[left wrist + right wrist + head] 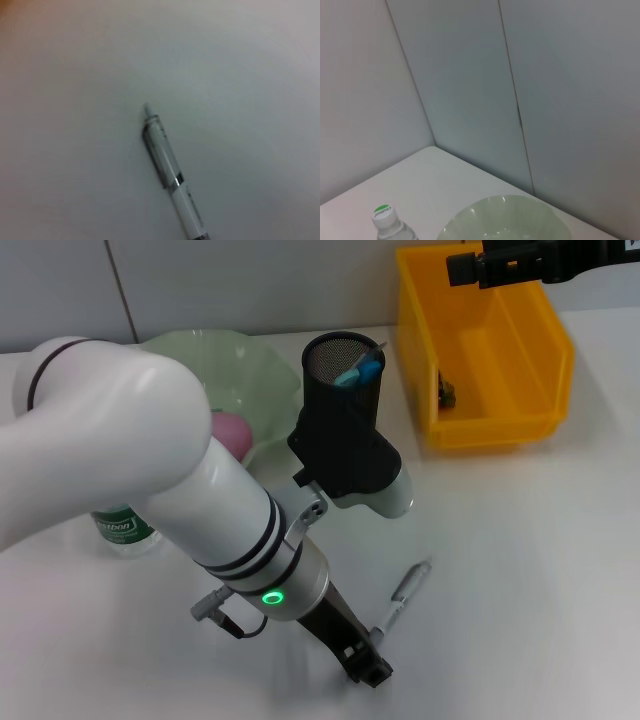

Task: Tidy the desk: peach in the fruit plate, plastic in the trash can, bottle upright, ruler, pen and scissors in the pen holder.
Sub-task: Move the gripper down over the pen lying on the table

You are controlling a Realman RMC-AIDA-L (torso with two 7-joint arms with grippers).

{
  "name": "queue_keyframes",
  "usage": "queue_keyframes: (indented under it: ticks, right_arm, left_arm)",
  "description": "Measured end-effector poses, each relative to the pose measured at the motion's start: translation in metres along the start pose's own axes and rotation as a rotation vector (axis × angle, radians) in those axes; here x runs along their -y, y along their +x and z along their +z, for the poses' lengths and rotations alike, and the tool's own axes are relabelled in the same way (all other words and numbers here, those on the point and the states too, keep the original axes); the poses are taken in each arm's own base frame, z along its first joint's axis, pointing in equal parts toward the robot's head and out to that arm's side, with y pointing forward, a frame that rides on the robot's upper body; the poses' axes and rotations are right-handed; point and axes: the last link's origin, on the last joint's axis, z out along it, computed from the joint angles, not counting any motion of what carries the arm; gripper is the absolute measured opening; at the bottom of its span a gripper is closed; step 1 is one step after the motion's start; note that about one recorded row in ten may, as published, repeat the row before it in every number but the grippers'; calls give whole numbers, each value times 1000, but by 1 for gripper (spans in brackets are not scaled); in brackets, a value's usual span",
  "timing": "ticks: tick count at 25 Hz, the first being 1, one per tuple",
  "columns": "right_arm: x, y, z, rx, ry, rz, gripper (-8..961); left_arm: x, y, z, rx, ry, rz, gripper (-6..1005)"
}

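On the left of the desk (520,570) the bottle (125,527) stands upright, mostly hidden behind the left arm. Just right of it sits the fruit plate (262,380), the peach (230,430) inside. The left gripper (368,668) hangs low at the near edge, touching or almost touching the near end of the pen (403,595) (whether its fingers are apart or together I cannot tell). Behind stands the pen holder (340,405), blue scissors (362,371) in it. Far right is the trash can (490,350), with the right gripper (470,268) above it, its fingers' state unclear.
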Motion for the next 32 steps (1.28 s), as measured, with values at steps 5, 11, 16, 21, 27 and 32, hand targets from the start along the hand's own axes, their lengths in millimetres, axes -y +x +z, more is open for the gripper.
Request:
queue_keyframes:
  ticks: [5,11,16,21,27,32]
  right_arm:
    - [0,0,0,-1,-3,0,795]
    - [-1,0,0,-1,-8,-3,793]
    - [-2,-1,0,-2,-10,-7,791]
    - [-3,-1,1,-1,-13,-9,788]
    - [-4,-2,1,-1,-16,-13,786]
    - [-5,-4,1,1,-16,-22,783]
  left_arm:
    - [0,-1,2,0,4,5,481]
    - [2,-2,2,7,22,10,454]
    - [3,-3,2,7,24,9,438]
    - [5,-4,2,15,44,19,421]
    - [5,-4,1,21,56,32,267]
    - [5,-4,0,22,62,33,199]
